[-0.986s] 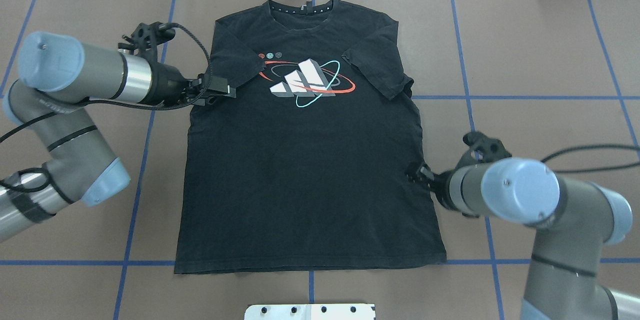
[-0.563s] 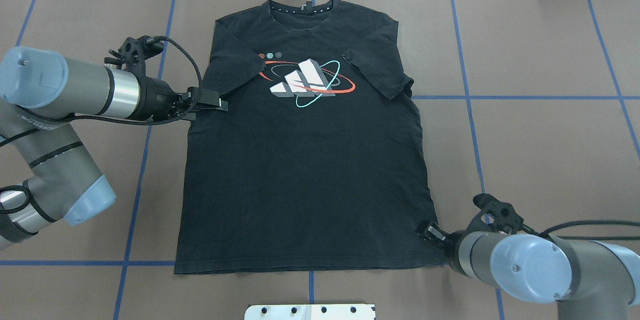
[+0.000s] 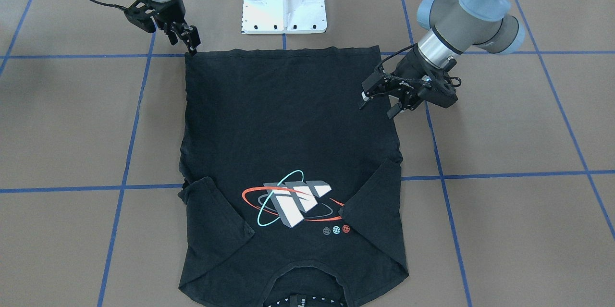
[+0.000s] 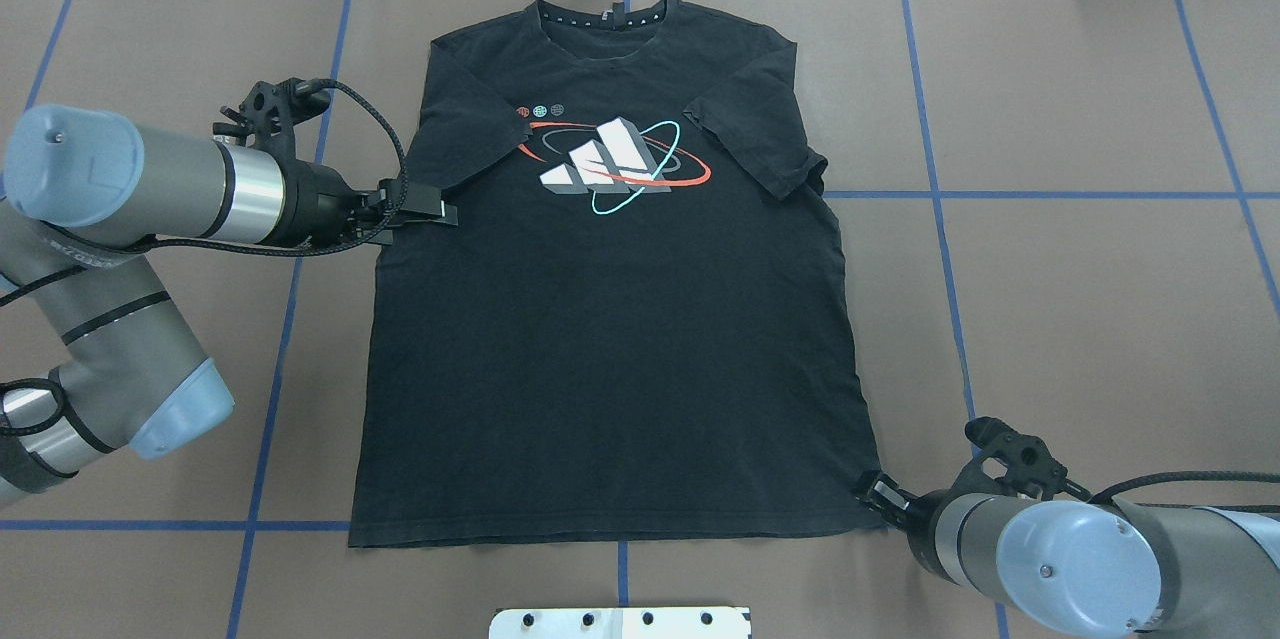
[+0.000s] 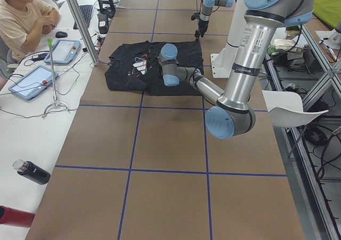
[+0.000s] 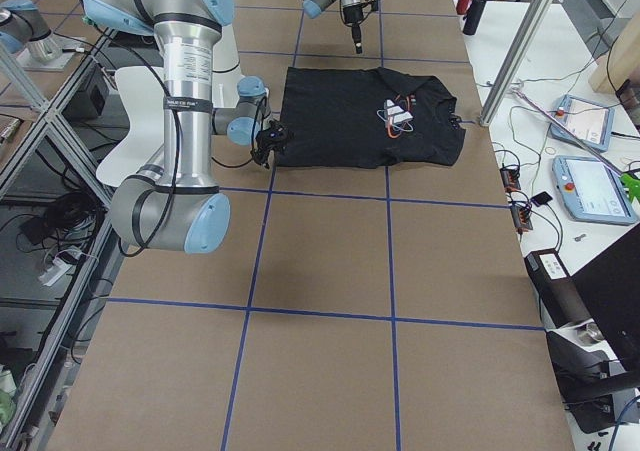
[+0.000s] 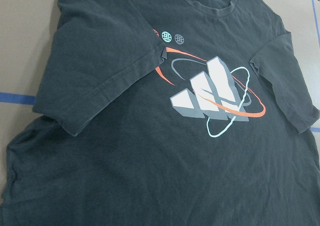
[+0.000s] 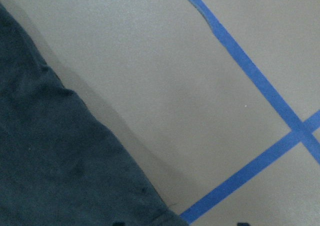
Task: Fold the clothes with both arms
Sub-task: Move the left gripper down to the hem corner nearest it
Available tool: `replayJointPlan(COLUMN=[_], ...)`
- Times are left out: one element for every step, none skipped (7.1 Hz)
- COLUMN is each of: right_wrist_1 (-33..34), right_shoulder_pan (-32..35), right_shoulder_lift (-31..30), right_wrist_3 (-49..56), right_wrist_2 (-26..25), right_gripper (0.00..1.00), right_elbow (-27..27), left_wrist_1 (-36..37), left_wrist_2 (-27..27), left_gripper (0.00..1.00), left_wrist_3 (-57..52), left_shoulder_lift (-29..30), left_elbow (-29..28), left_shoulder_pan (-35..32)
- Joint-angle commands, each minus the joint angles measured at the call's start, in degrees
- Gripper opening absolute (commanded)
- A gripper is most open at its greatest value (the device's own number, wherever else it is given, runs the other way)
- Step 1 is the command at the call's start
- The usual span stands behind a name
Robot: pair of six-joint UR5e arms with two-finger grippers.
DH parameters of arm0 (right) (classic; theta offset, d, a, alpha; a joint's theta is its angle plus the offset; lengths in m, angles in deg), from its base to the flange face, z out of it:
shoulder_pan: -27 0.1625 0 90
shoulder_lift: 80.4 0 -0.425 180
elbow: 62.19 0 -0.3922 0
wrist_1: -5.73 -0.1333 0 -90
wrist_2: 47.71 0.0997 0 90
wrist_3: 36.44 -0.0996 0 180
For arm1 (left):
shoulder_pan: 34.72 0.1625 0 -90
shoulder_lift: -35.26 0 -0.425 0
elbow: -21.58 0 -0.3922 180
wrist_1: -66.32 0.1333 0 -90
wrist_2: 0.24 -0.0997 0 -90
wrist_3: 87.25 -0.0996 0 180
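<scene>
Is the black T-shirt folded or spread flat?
Mostly spread: the T-shirt lies flat, graphic up, hem unfolded; only both sleeves are folded inward onto the chest.

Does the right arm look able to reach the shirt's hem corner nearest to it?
Probably yes: the right tool is right at that corner of the shirt, and nothing on the table blocks it.
</scene>
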Motion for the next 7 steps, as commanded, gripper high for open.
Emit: replayJointPlan(right_wrist_1=[-0.08,0.0,-0.08,-0.08,0.0,-0.08,0.0], right_shoulder_pan=[-0.6,-0.6,-0.51,-0.51,-0.43,-0.25,0.27], right_shoulder_lift=[0.26,0.6,1.83,2.62,2.72,2.63,2.54], right_wrist_3=[0.23,0.4,0.49,0.67,0.75,0.76,0.76], right_wrist_2=[-0.05,-0.31,-0.49,-0.83,-1.19,-1.28,-1.45], right_gripper=[0.8,0.79,0.78,0.77,0.73,0.63,0.52], right_elbow=[0.5,1.03,1.9,2.78,2.88,2.79,2.53], left_wrist_1=[1.47,1.48,1.48,1.48,1.48,1.48,1.48], left_wrist_2=[-1.43,-1.43,-1.43,-1.43,-1.43,-1.43,-1.43], left_gripper=[0.99,0.99,0.99,0.99,0.99,0.99,0.99], left_wrist_3=[-0.02,-0.02,-0.02,-0.02,-0.02,-0.02,-0.02], left_shoulder_lift=[0.05,0.05,-0.03,-0.04,-0.12,-0.12,-0.12], left_elbow=[0.19,0.19,0.19,0.19,0.19,0.11,0.1], left_shoulder_pan=[0.87,0.87,0.87,0.87,0.87,0.87,0.87])
